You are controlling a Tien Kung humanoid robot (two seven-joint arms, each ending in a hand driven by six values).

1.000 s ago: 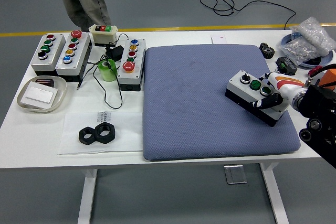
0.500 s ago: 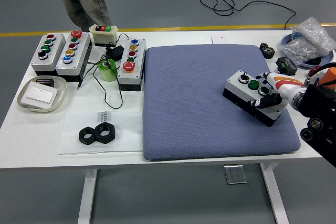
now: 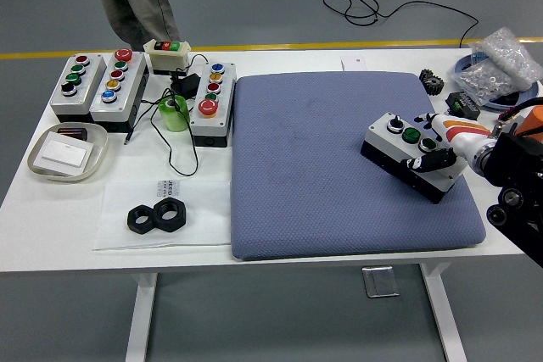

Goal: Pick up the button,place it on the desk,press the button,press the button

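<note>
A: Located where: grey-topped rectangular button box with black base (image 3: 413, 156)?

B: On the right part of the blue quilted pad (image 3: 322, 158), near its right edge, on the white table (image 3: 51, 209). Tilted slightly, near-right end apparently lifted. 3 controls on top in 1 row, the middle 1 green.

A: State of the right hand (image 3: 448, 146)?

B: Closed on the box's right end; black thumb-side finger across the top, white-and-orange fingers (image 3: 458, 133) behind. Left hand absent from view.

A: Governing relation?

B: Long axis running from far-left to near-right, roughly diagonal across the pad. Box lying directly left of the right hand, in contact. Right arm the only 1 within reach; set-down judged unfinished, pressing to follow from above.

A: Elsewhere?

B: 3 grey multi-button boxes (image 3: 114, 82) far left, 2 of them side by side.
</note>
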